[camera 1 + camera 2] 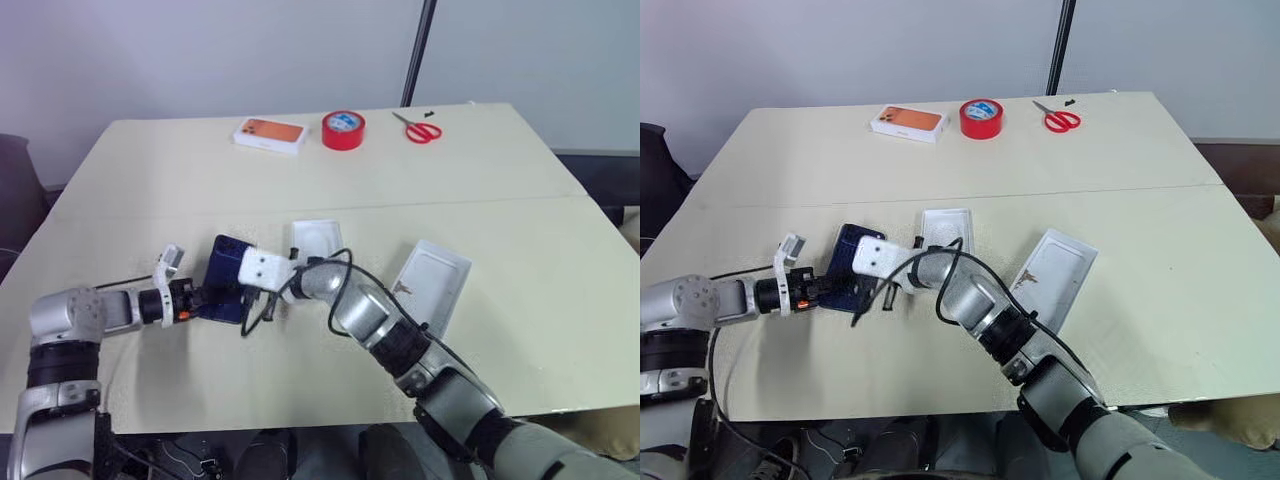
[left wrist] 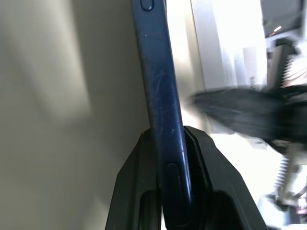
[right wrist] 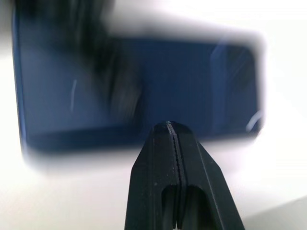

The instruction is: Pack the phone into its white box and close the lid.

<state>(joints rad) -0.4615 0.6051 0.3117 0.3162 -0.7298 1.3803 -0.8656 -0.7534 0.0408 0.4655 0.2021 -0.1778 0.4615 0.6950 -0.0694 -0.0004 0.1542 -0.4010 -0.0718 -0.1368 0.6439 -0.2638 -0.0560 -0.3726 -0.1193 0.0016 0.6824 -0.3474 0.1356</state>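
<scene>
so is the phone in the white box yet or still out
Out. The phone is pinched edge-on in the left pincer, beside the white box, which lies open with nothing in it.

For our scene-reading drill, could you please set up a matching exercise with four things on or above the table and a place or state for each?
Things:
1. phone
2. red tape roll
3. scissors
4. right claw

Places or states:
A. shut, holding nothing
B. at the table's far edge, rightmost of the three items there
C. clamped edge-on in the left claw
D. at the far edge, between the orange-picture box and the scissors

Pairs: 1-C, 2-D, 3-B, 4-A
</scene>
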